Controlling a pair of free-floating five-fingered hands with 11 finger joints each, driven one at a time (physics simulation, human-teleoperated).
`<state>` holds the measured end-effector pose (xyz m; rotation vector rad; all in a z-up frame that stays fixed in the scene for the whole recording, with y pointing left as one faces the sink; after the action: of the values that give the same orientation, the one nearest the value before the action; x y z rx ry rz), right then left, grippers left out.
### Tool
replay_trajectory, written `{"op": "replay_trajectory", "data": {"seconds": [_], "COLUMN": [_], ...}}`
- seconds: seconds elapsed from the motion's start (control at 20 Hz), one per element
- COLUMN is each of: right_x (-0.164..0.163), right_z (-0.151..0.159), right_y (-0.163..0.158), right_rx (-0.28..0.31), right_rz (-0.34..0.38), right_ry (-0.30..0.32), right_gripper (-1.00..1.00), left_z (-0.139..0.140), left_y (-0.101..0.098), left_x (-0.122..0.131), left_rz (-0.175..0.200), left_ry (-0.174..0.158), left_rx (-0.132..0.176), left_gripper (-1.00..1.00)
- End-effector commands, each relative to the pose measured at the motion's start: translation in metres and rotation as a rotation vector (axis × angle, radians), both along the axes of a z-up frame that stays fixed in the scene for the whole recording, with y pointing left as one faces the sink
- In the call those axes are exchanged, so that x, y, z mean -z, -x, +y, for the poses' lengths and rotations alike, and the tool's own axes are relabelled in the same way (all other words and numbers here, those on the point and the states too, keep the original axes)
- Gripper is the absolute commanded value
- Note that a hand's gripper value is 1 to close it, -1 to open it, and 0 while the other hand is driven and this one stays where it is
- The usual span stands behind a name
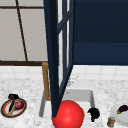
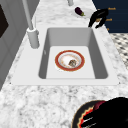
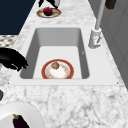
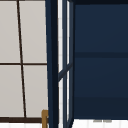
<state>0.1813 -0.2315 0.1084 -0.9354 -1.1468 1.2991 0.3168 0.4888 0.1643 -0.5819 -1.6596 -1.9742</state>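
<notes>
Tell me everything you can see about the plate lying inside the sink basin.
The plate is round, with a red-orange rim, a thin pale ring inside it and a whitish centre; it looks like glazed ceramic. It lies flat on the floor of the white sink, about midway between the front wall and the faucet side. A small brownish lump, too unclear to identify, sits on its centre, slightly off-middle. Neither hand touches it: the right hand hovers over the sink's front edge, fingers curled downward.

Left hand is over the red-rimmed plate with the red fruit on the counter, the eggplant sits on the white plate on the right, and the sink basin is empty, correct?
Not quite: the sink basin is not empty. The left side view shows a red-rimmed plate with food on it lying in the basin. The rest holds: the left hand is over the counter plate with the red fruit, and the eggplant sits on the white plate.
</notes>
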Motion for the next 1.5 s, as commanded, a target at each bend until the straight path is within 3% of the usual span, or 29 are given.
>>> {"op": "replay_trajectory", "data": {"seconds": [0.0,0.15,0.25,0.45,0.9,0.95,1.0,1.05,1.1,1.15,1.2,1.35,1.45], "right_x": [0.000,0.000,0.000,0.000,0.000,0.000,0.000,0.000,0.000,0.000,0.000,0.000,0.000], "right_z": [0.000,0.000,0.000,0.000,0.000,0.000,0.000,0.000,0.000,0.000,0.000,0.000,0.000], "right_y": [0.000,0.000,0.000,0.000,0.000,0.000,0.000,0.000,0.000,0.000,0.000,0.000,0.000], "right_rx": [0.000,0.000,0.000,0.000,0.000,0.000,0.000,0.000,0.000,0.000,0.000,0.000,0.000], "right_rz": [0.000,0.000,0.000,0.000,0.000,0.000,0.000,0.000,0.000,0.000,0.000,0.000,0.000], "right_ry": [0.000,0.000,0.000,0.000,0.000,0.000,0.000,0.000,0.000,0.000,0.000,0.000,0.000], "right_gripper": [0.00,0.00,0.00,0.00,0.00,0.00,0.00,0.00,0.00,0.00,0.00,0.00,0.00], "left_z": [0.000,0.009,0.011,0.018,0.030,0.033,0.039,0.036,0.032,0.029,0.030,0.032,0.030], "left_y": [-0.004,-0.002,-0.002,-0.002,-0.015,-0.016,-0.019,-0.017,-0.016,-0.015,-0.011,-0.013,-0.011], "left_x": [0.004,0.015,0.023,0.042,0.042,0.042,0.042,0.036,0.030,0.029,0.029,0.024,0.018], "left_rz": [0.039,0.027,0.031,0.050,0.129,0.142,0.138,0.093,0.095,0.097,0.097,0.096,0.068], "left_ry": [0.018,0.039,0.044,0.067,0.085,0.091,0.104,0.087,0.077,0.075,0.077,0.087,0.092], "left_rx": [-0.094,-0.084,-0.098,-0.089,-0.073,-0.066,-0.034,0.035,0.092,0.112,0.121,0.104,0.105], "left_gripper": [-1.00,-1.00,-1.00,-1.00,-1.00,-1.00,-1.00,-1.00,-1.00,-1.00,-1.00,-1.00,-1.00]}}
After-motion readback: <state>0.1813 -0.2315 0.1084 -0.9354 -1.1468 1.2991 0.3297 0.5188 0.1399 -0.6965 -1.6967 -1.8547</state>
